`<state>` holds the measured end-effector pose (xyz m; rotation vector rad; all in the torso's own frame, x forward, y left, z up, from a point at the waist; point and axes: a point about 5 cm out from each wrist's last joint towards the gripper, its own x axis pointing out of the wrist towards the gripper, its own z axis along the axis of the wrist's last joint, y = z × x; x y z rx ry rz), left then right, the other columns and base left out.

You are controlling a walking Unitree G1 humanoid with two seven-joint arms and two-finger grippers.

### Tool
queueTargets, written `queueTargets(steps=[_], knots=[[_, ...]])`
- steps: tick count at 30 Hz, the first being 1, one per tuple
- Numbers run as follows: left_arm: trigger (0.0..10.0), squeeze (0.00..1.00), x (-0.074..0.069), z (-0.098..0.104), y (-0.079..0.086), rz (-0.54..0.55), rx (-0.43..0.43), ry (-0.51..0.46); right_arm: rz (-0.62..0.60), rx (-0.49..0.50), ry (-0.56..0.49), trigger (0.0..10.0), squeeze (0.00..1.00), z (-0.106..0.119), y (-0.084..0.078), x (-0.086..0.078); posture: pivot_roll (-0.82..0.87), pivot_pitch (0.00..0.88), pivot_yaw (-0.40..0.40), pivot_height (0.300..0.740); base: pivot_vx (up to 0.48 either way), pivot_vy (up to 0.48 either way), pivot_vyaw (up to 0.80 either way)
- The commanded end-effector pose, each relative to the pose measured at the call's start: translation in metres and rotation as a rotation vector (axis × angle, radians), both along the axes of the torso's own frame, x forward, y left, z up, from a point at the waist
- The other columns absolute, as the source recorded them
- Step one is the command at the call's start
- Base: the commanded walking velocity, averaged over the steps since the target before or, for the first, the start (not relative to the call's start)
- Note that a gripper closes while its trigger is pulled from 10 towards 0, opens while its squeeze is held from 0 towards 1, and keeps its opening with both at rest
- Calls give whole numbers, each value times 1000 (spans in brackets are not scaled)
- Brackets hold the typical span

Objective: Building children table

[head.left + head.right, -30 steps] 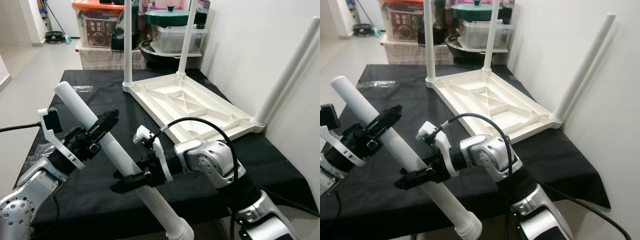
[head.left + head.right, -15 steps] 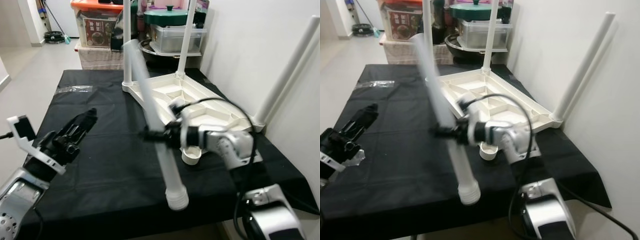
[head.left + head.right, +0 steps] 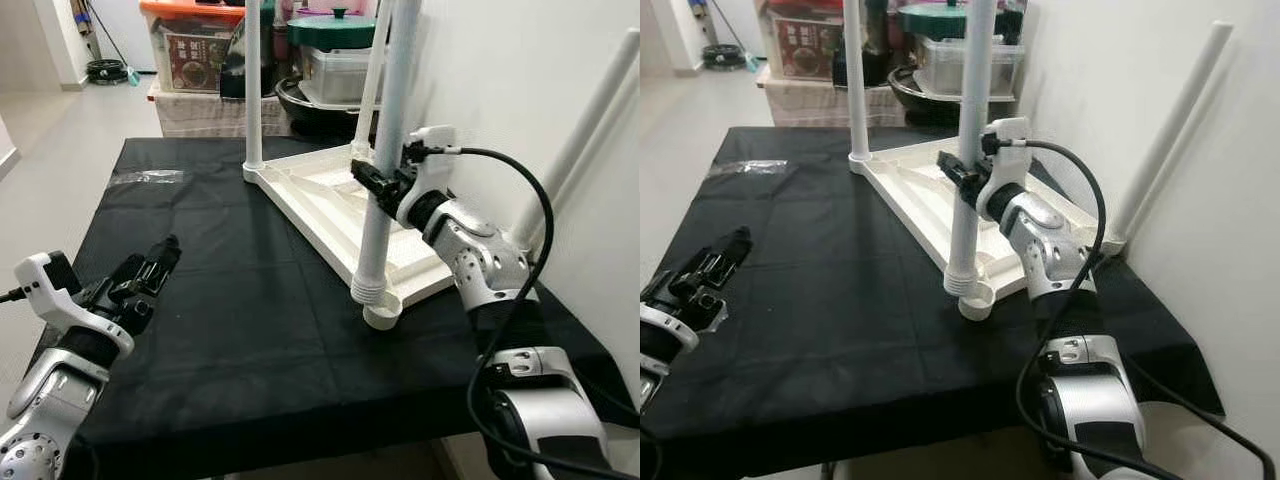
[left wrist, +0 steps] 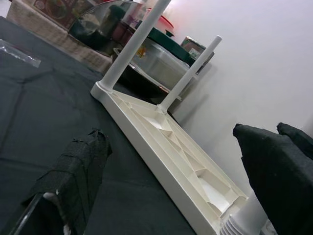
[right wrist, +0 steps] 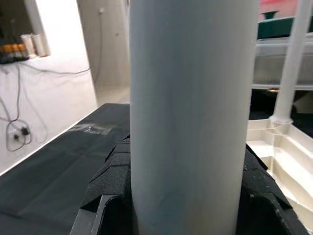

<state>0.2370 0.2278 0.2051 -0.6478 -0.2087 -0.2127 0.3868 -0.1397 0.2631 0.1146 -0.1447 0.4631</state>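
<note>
The white children's tabletop (image 3: 330,200) lies upside down on the black-covered table (image 3: 220,330). Two white legs (image 3: 252,90) stand in its far corners and a third (image 3: 580,140) stands in the right corner by the wall. My right gripper (image 3: 384,182) is shut on the fourth leg (image 3: 385,170), holding it upright. The leg's threaded lower end (image 3: 368,291) hangs just above the round socket (image 3: 381,317) at the near corner. In the right wrist view the leg (image 5: 190,112) sits between the black fingers (image 5: 112,171). My left gripper (image 3: 155,260) hovers open and holds nothing at the near left.
A white wall (image 3: 500,90) runs close along the table's right side. Behind the table stand storage boxes (image 3: 195,45), a green-lidded pot (image 3: 335,30) and a clear tub (image 3: 345,75). Bare black cloth lies between my left gripper and the tabletop.
My left gripper let go of the leg and drew back to the near left. My right gripper swung the leg from slanting across the front to upright over the near corner socket.
</note>
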Motion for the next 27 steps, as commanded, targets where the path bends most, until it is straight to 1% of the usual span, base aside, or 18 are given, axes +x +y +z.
queueTargets(steps=[1, 2, 4, 6, 7, 8, 9, 10, 11, 15, 16, 18, 19, 21, 22, 24, 26, 27], knots=[[10000, 0, 0, -3, -1, 7, -7, 13, -30, 5, -28, 0, 0, 2, -4, 0, 8, 0, -67, 740, 0, 0, 0], [10000, 0, 0, -5, -1, 7, -3, 21, -60, -13, -47, 0, 0, 2, -8, 1, 5, 0, -65, 740, 0, 0, 0], [10000, 0, 0, -5, -1, 7, -3, 21, -60, -13, -47, 0, 0, 2, -8, 1, 5, 0, -65, 740, 0, 0, 0], [10000, 0, 2, -7, -1, 17, 11, 31, -173, -79, -102, 0, 0, 0, -23, 0, -2, 0, -62, 740, 0, 0, 0], [10000, 0, 2, -7, -1, 17, 11, 31, -173, -79, -102, 0, 0, 0, -23, 0, -2, 0, -62, 740, 0, 0, 0], [10000, 0, 3, -8, -1, 28, 17, 31, -217, -105, -131, 0, 0, -4, -28, 0, -3, 0, -61, 740, 0, 0, 0], [10000, 0, 3, -9, -1, 34, 19, 32, -214, -112, -128, 0, 0, -11, -28, -2, -4, 0, -58, 740, 0, 0, 0], [10000, 0, 3, -9, -1, 34, 19, 32, -214, -112, -128, 0, 0, -11, -28, -2, -4, 0, -58, 740, 0, 0, 0], [10000, 0, 3, -10, -2, 37, 24, 35, -192, -138, -137, 0, 0, -18, -25, -5, -4, 0, -56, 740, 0, 0, 0], [10000, 0, 4, -12, -3, 41, 42, 48, -149, -176, -147, 0, 0, -28, -19, -11, -5, 0, -55, 740, 0, 0, 0], [10000, 0, 4, -12, -3, 41, 42, 48, -149, -176, -147, 0, 0, -28, -19, -11, -5, 0, -55, 740, 0, 0, 0], [10000, 0, 5, -15, -1, 57, 87, 65, -149, -173, -139, 0, 0, -36, -18, -14, -10, 0, -51, 740, 0, 0, 0], [10000, 0, 5, -15, -1, 57, 87, 65, -149, -173, -139, 0, 0, -36, -18, -14, -10, 0, -51, 740, 0, 0, 0], [10000, 0, 6, -18, 0, 76, 107, 77, -177, -118, -138, 0, 0, -40, -18, -16, -11, 0, -54, 740, 0, 0, 0], [10000, 0, 6, -18, 0, 76, 107, 77, -177, -118, -138, 0, 0, -40, -18, -16, -11, 0, -54, 740, 0, 0, 0], [10000, 0, 6, -20, -1, 88, 109, 83, -196, -71, -131, 0, 0, -46, -13, -18, -10, 0, -55, 740, 0, 0, 0], [10000, 0, 5, -21, -1, 92, 111, 87, -192, -57, -129, 0, 0, -50, -7, -21, -5, 0, -56, 740, 0, 0, 0], [10000, 0, 5, -21, -1, 92, 111, 87, -192, -57, -129, 0, 0, -50, -7, -21, -5, 0, -56, 740, 0, 0, 0]])
